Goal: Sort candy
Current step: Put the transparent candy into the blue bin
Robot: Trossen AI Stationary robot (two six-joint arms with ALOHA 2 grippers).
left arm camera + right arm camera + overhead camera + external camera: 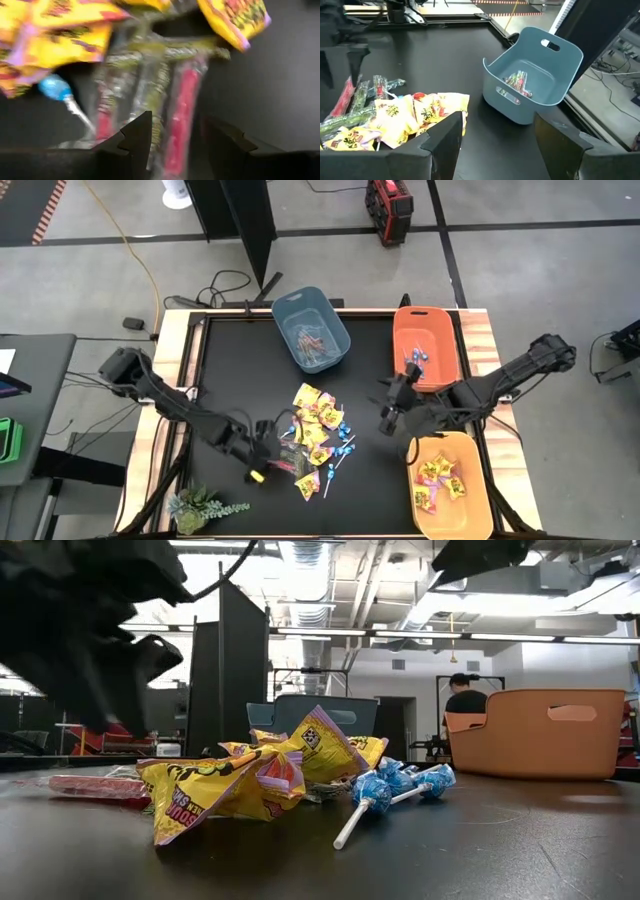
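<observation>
On the black worktop (pixel 240 370), the left end effector (pixel 262 448) sits low near the front edge, at the left side of the candy pile, its fingers parted above slim pinkish clear-wrapped sticks (pixel 180 115) without pressing them. The pile of yellow square packets with red print (pixel 315 425) and blue-wrapped lollipops on thin sticks (pixel 345 442) lies mid-worktop. A blue-grey plastic bin (pixel 311 328) at the back edge holds some sticks. The right end effector (pixel 393 402) hovers right of the pile, released and empty. An orange plastic bin (pixel 426 345) stands at the back right corner; a yellow-orange plastic bin (pixel 450 485) with packets stands at the front right.
</observation>
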